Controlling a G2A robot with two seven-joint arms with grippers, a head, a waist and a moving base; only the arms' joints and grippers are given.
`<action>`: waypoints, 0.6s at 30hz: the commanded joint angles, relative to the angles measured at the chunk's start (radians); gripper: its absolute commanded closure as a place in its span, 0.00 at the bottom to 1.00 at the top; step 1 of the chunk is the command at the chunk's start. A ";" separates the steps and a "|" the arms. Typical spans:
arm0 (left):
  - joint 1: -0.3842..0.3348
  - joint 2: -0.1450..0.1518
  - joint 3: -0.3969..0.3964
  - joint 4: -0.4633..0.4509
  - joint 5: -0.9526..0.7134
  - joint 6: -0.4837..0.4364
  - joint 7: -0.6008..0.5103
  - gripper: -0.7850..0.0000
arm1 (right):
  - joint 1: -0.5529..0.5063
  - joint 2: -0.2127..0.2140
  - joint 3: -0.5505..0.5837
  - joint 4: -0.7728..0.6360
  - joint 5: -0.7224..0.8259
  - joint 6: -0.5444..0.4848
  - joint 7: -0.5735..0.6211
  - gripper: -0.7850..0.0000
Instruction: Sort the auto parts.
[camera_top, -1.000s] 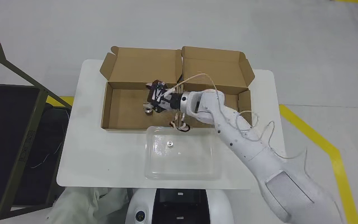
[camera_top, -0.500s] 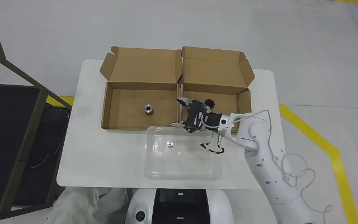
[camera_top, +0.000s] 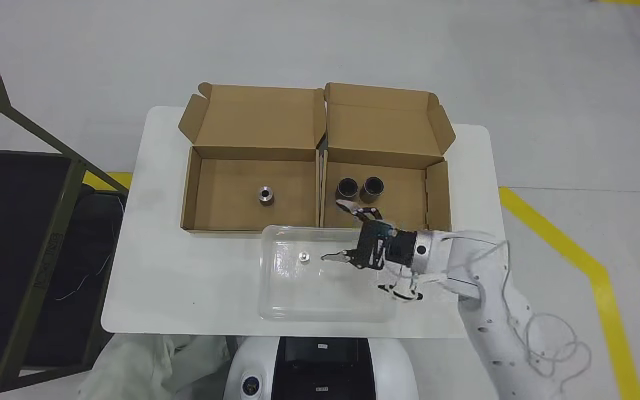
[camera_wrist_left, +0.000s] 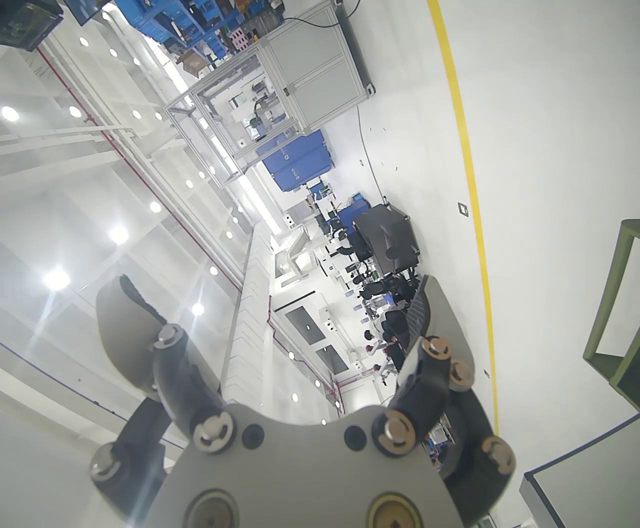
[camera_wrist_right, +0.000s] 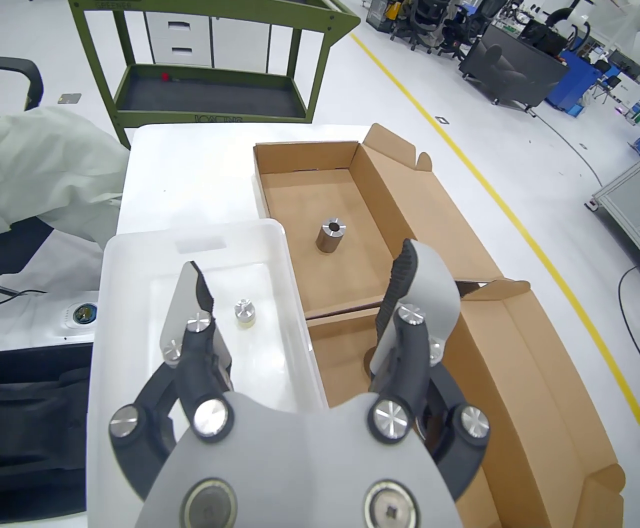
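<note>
- I judge this to be the fetch step. The right gripper (camera_wrist_right: 300, 260) hangs over the tray's (camera_top: 275, 300) 1 o'clock corner, its fingers (camera_wrist_right: 422, 280) spread wide and empty.
- The one part (camera_wrist_right: 245, 312) in the tray stands toward its 10 o'clock corner, at the gripper's 9 o'clock in the top view.
- For the next move I'd slide toward 9 o'clock, drop, straddle the part and close. It sits low, so the fingertips must go nearly to the tray floor.
- The part is a short silver metal stub with a stepped top and a paler base. It looks smooth and probably slippery.
- The tray is translucent plastic, glossy, with rounded corners.
- Two matte brown cardboard boxes with their flaps up sit at the table's (camera_top: 160, 250) 12 o'clock.
- The left box (camera_top: 190, 190) holds a steel sleeve (camera_top: 264, 194) with a bore. The right box (camera_top: 436, 195) holds two black rings (camera_top: 347, 187).
- Being silver, the part likely belongs with the sleeve.
- The left gripper (camera_wrist_left: 274, 285) has its fingers apart and empty, and it points off into the hall.
</note>
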 joint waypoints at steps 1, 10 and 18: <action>0.000 0.000 0.000 0.000 0.000 0.000 0.000 0.00 | -0.008 0.004 -0.009 -0.006 -0.020 -0.007 -0.003 0.13; 0.000 0.000 0.000 0.000 0.000 0.000 0.000 0.00 | 0.003 0.013 -0.067 0.047 -0.055 -0.018 -0.027 0.13; 0.000 0.000 0.000 0.000 0.000 0.000 0.000 0.00 | 0.070 0.008 -0.160 0.173 -0.054 -0.014 -0.024 0.12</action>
